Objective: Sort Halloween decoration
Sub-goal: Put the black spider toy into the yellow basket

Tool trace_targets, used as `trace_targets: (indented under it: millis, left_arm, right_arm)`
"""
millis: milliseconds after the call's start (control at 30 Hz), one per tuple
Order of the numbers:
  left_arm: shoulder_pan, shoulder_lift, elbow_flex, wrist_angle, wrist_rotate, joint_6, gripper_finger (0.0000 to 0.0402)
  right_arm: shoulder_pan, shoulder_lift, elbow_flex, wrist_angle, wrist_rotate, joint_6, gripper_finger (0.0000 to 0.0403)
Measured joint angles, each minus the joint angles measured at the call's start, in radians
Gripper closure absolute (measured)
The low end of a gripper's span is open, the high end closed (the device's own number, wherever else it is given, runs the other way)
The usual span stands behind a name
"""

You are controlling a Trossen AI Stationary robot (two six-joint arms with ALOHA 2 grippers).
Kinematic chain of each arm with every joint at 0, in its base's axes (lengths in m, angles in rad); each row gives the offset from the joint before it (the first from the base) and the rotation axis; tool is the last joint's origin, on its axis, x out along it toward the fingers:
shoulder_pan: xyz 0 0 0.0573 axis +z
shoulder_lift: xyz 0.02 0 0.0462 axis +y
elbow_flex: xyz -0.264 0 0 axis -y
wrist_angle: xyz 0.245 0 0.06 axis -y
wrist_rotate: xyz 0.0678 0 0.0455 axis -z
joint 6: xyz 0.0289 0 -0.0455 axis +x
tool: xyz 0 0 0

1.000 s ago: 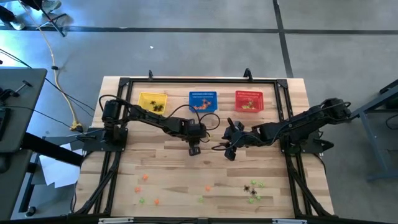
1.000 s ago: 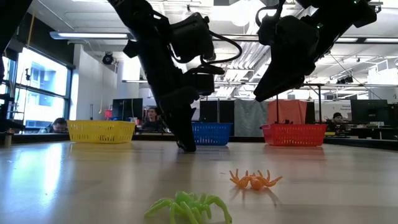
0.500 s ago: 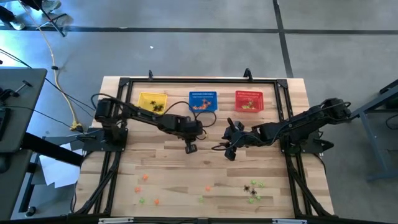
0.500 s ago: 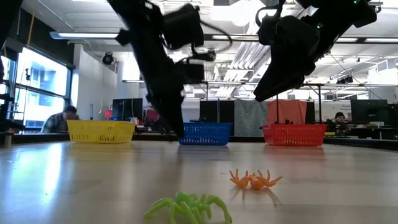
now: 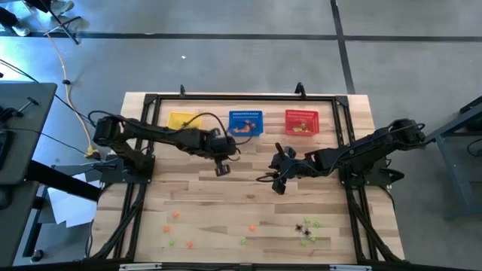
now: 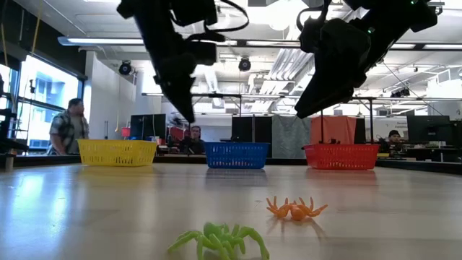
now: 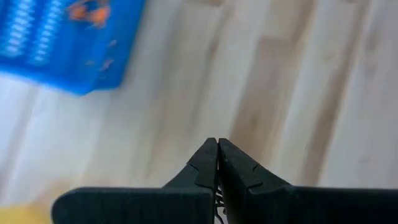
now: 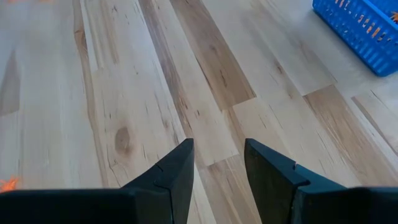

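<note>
Along the far edge of the bench: three mesh baskets in a row, a yellow basket [image 5: 184,120], a blue basket [image 5: 245,122] and a red basket [image 5: 301,121].
Yellow basket: partly hidden under the left arm; contents cannot be told.
Blue basket: orange trinkets [image 5: 242,128] inside.
Red basket: a few light green bits inside.
Near edge, left part: three orange spiders [image 5: 170,221] and one green one [image 5: 172,242] scattered, well apart from the baskets.
Near edge, middle: one orange piece [image 5: 251,227] and one green piece [image 5: 242,241].
Near edge, right part: a cluster of black spiders [image 5: 305,228] mixed with green ones [image 5: 314,223]; the count cannot be told.
Left jaws [image 5: 221,170]: pressed together, above the bench just in front of the gap between yellow and blue baskets; whether anything is pinched cannot be told.
Right jaws [image 5: 278,186]: spread, nothing between them, over the middle of the bench.
Writing: none readable.
</note>
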State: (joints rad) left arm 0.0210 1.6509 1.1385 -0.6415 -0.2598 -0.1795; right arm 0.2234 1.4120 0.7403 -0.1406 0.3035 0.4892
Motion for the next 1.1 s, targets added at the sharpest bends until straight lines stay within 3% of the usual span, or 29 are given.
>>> trace_targets:
  millis: [200,467,800,1100]
  left_arm:
    - [0.096,-0.110,0.000,-0.183,-0.072,0.033,0.0401]
    - [0.329,-0.241,0.000,-0.320,-0.116,0.091,0.0402]
    - [0.612,-0.295,0.001,-0.331,-0.019,0.175,0.0402]
    - [0.672,-0.292,0.001,-0.331,0.072,0.184,0.0402]
  right_arm:
    - [0.000,0.000,0.000,-0.002,0.000,0.000,0.0265]
    - [0.000,0.000,0.000,-0.002,0.000,0.001,0.0265]
    - [0.000,0.000,0.000,-0.002,0.000,0.008,0.0265]
    - [0.000,0.000,0.000,-0.002,0.000,0.008,0.0265]
